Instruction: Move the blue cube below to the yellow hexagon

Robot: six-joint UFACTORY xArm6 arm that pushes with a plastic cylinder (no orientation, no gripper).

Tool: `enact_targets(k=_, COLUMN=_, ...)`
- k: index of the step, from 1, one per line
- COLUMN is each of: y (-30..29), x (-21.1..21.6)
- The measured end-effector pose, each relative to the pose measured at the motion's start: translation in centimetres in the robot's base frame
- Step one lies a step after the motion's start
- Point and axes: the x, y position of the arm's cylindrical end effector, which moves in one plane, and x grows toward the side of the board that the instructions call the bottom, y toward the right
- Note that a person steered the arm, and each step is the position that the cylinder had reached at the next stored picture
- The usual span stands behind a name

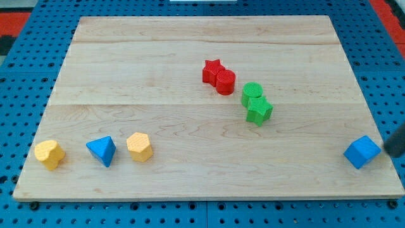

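Observation:
The blue cube [362,152] sits near the board's right edge, low in the view. The yellow hexagon [139,147] lies at the lower left, far from the cube. My rod enters at the view's right edge and its tip [386,150] is just to the right of the blue cube, close to it or touching it.
A blue triangle [102,151] and a yellow heart [49,154] lie left of the hexagon. A red star [212,69] and red cylinder [225,82] touch near the centre. A green cylinder [252,93] and green star [259,110] sit right of them. The wooden board [190,38] rests on blue pegboard.

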Motion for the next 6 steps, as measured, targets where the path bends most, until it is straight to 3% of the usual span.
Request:
enact_targets(k=1, y=-11.2, x=0.0)
enact_targets(k=2, y=-7.7, x=0.4)
enact_targets(k=4, y=-22.7, x=0.8)
enact_targets(k=5, y=-21.6, x=1.1)
enact_targets(k=6, y=-27.3, x=1.1)
